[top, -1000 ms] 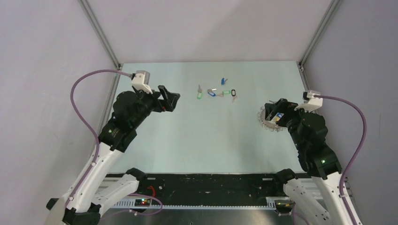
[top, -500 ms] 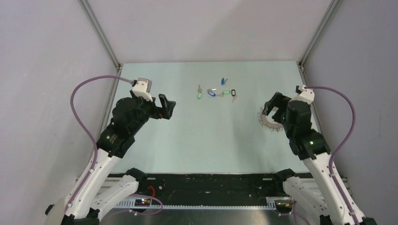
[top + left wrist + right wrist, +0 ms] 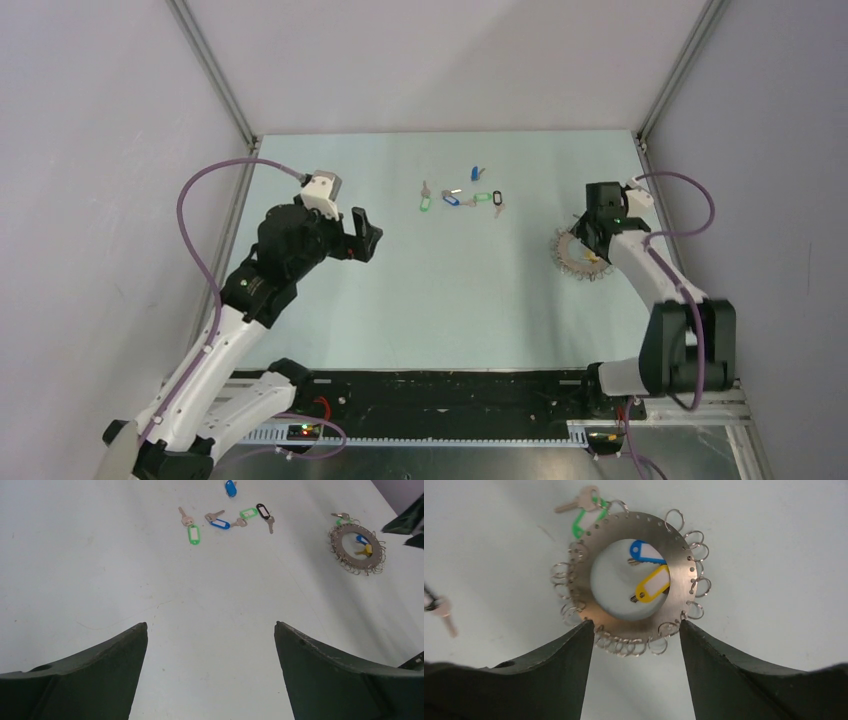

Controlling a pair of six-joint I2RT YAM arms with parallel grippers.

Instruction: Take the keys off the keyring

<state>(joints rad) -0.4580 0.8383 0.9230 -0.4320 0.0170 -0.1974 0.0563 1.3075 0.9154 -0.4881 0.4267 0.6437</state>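
Note:
The keyring (image 3: 681, 580), a flat grey metal ring edged with small wire loops, lies on the table at the right (image 3: 568, 265) (image 3: 345, 547). Three keys are with it: blue-tagged (image 3: 644, 551) and yellow-tagged (image 3: 653, 583) keys in its hole, and a green-tagged one (image 3: 586, 516) at its far rim. My right gripper (image 3: 635, 624) (image 3: 583, 245) points down at the ring, its jaws apart and its fingertips over the ring's near rim. My left gripper (image 3: 210, 623) (image 3: 365, 235) hangs wide open and empty over the left of the table.
Several loose keys with green, blue and black tags (image 3: 460, 197) (image 3: 225, 517) lie scattered at the table's far middle. The black-tagged key (image 3: 444, 616) shows at the left edge of the right wrist view. Enclosure walls and frame posts (image 3: 215, 75) bound the table.
The right arm has swung its wrist round to point down over the keyring, and its jaws have narrowed. The left gripper has drifted slightly down, still open.

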